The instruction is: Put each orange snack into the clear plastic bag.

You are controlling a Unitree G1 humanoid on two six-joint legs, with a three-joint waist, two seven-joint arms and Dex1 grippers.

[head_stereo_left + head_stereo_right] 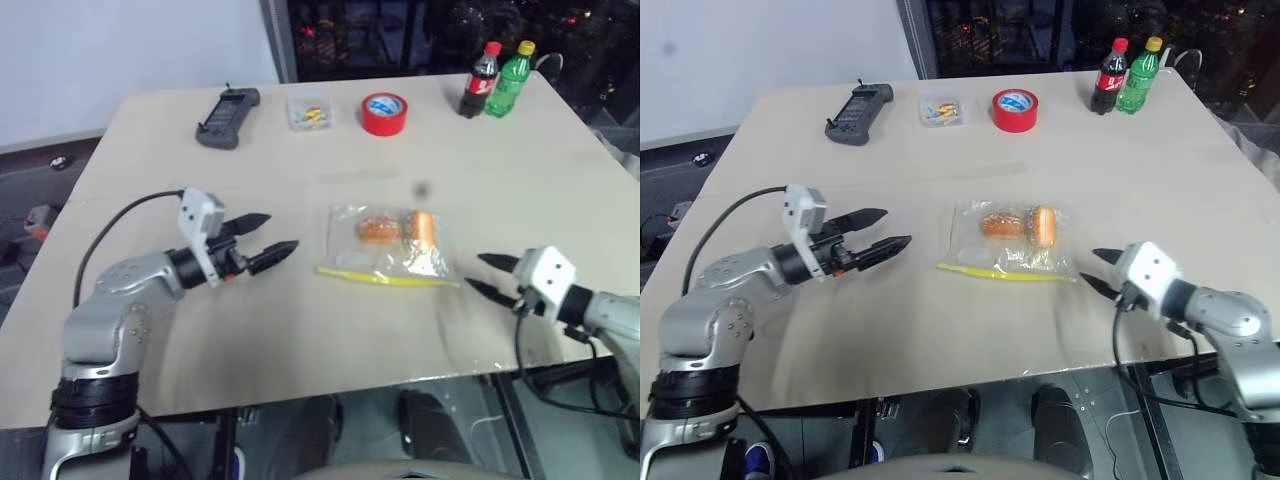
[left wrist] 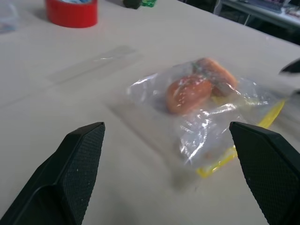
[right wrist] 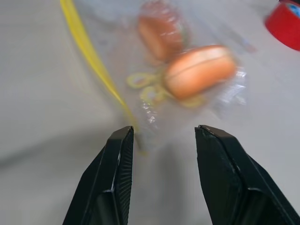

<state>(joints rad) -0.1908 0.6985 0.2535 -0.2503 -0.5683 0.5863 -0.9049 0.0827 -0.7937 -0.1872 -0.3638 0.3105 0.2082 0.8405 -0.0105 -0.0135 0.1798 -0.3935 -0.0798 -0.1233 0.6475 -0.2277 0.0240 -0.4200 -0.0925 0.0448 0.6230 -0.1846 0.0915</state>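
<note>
My left gripper (image 1: 278, 238) hangs over the table (image 1: 300, 330) with its two black fingers spread wide and nothing between them, pointing toward the clear plastic bag (image 1: 388, 245). My right gripper (image 1: 487, 274) sits low near the table's near edge on the other side of the bag, its fingers parted and empty too, their tips just short of the bag's corner.

The bag lies flat about midway across the table, closer to the near edge than the far one, with its yellow zip strip (image 1: 385, 277) along the side facing me. Both orange snacks (image 1: 378, 230) (image 1: 421, 227) are inside it, side by side in the half away from the strip.

Along the far edge stand a dark handheld device (image 1: 226, 117), a small clear box (image 1: 309, 110), a red tape roll (image 1: 384, 113), and two bottles (image 1: 480, 81) (image 1: 512, 78) near the far right corner.
</note>
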